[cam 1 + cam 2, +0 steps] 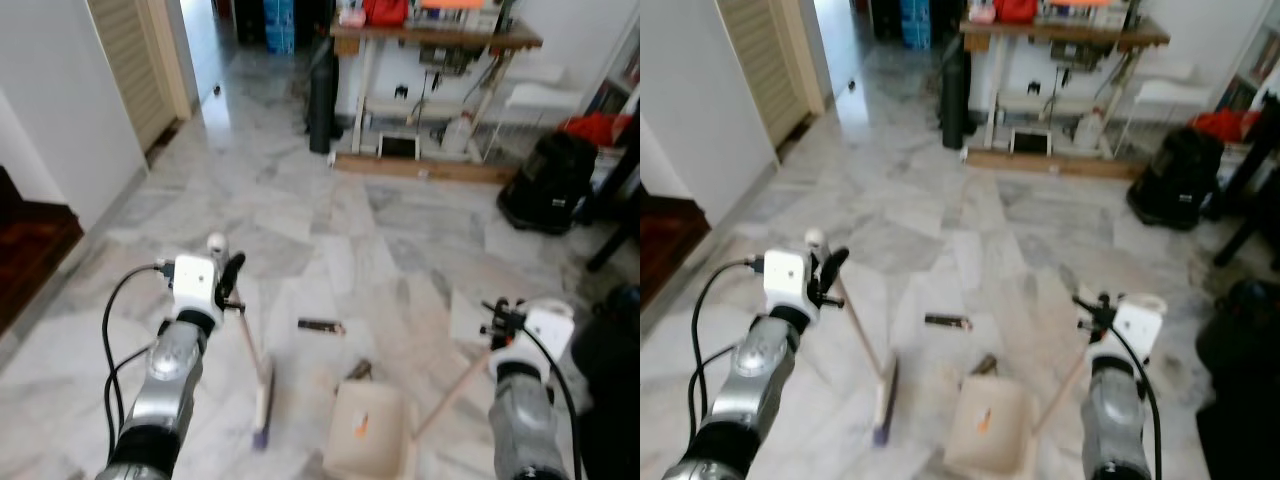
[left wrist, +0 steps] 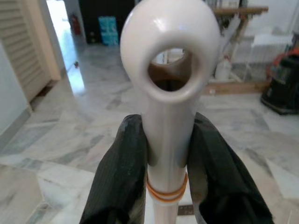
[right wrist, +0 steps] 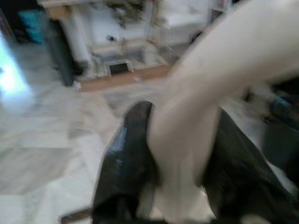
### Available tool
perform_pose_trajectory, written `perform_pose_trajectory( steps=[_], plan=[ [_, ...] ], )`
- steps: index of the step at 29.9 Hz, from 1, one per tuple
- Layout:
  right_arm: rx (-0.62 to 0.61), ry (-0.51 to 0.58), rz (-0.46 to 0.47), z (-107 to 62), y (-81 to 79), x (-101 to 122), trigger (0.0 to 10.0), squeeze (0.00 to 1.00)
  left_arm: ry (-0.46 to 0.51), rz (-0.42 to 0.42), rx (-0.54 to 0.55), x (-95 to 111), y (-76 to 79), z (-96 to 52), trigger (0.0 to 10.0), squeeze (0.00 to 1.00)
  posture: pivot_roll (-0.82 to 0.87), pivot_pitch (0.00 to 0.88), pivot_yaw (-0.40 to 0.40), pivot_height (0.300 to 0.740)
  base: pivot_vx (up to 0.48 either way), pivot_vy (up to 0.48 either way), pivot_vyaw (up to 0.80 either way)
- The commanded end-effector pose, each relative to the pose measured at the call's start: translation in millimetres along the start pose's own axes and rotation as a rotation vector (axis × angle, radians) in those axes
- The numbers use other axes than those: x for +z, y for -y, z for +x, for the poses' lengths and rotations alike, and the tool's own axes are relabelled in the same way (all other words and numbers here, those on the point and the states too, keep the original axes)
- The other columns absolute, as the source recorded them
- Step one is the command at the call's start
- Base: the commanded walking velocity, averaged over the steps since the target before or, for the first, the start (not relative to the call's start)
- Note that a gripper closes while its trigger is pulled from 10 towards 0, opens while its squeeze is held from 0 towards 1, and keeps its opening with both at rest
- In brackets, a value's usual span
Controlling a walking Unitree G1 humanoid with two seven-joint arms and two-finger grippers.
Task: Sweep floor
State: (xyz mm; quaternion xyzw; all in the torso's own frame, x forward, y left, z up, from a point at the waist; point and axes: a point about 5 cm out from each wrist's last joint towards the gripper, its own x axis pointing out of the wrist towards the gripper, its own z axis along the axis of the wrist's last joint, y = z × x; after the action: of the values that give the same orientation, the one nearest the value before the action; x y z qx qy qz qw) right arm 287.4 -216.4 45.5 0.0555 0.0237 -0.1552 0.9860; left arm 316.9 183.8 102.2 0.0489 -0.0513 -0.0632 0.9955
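Observation:
My left gripper (image 1: 228, 280) is shut on the white broom handle (image 2: 168, 116), just below its looped top end. The broom slants down to its brush head (image 1: 263, 400) resting on the marble floor. My right gripper (image 1: 503, 322) is shut on the cream handle (image 3: 201, 130) of the dustpan (image 1: 365, 432), whose beige pan lies flat on the floor to the right of the brush. A small dark flat piece (image 1: 321, 326) lies on the floor ahead of the brush. Another dark scrap (image 1: 358, 371) sits at the pan's far edge.
A wooden table (image 1: 435, 40) with clutter stands at the far end, a tall black cylinder (image 1: 322, 95) to its left. A black bag (image 1: 548, 182) and dark furniture crowd the right side. A doorway and a white wall (image 1: 60, 120) lie to the left.

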Motion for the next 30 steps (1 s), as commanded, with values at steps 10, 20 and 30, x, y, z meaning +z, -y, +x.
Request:
perform_pose_trajectory(
  steps=[10,20,30],
  plan=[
    [-0.020,0.043,0.022,3.6,5.3,9.0,10.0,0.00,0.070,0.018,-0.011,15.4,2.8,7.4,10.0,0.00,-0.03,0.000,-0.022,0.740,0.410,0.000,0.00],
    [-0.021,0.045,0.027,3.6,5.7,9.1,10.0,0.00,0.071,0.018,-0.009,15.6,2.4,7.8,10.0,0.00,-0.03,0.000,-0.021,0.740,0.397,0.000,0.00],
    [-0.020,0.044,0.025,3.1,6.0,8.8,10.0,0.00,0.073,0.019,-0.003,15.8,1.5,7.5,10.0,0.00,-0.03,0.000,-0.023,0.740,0.307,0.000,0.00]
  ],
)
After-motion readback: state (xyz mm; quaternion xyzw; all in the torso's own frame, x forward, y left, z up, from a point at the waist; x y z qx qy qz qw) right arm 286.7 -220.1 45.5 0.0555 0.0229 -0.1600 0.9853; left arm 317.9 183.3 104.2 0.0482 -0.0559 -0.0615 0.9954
